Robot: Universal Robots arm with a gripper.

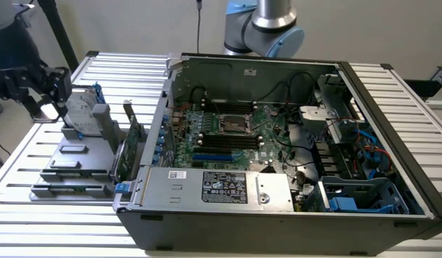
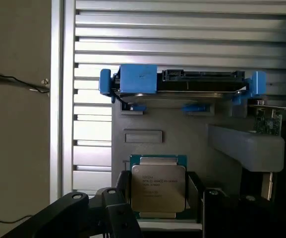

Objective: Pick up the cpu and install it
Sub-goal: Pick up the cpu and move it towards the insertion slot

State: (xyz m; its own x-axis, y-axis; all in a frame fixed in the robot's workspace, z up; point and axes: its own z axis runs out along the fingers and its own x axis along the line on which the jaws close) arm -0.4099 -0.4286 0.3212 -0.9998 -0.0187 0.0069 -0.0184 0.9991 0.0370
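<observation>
The cpu (image 2: pixel 157 187), a flat square chip with a shiny silver top and a thin green rim, sits between my gripper's two black fingers (image 2: pixel 120 198), which close on its sides. In the exterior view my gripper (image 1: pixel 50 109) hangs at the far left, above the grey parts holder (image 1: pixel 77 161) and beside the upright hard drive (image 1: pixel 81 110), with the cpu (image 1: pixel 47 111) showing as a pale patch at its tip. The motherboard's cpu socket (image 1: pixel 232 124) lies in the middle of the open computer case (image 1: pixel 278 215), well to the exterior view's right of the gripper.
The silver hard drive (image 2: pixel 182 88) in blue brackets stands upright on the holder (image 2: pixel 182 134). A long green circuit card (image 1: pixel 128 148) stands between the holder and the case wall. The arm's base (image 1: pixel 268 27) rises behind the case. The table is slatted metal.
</observation>
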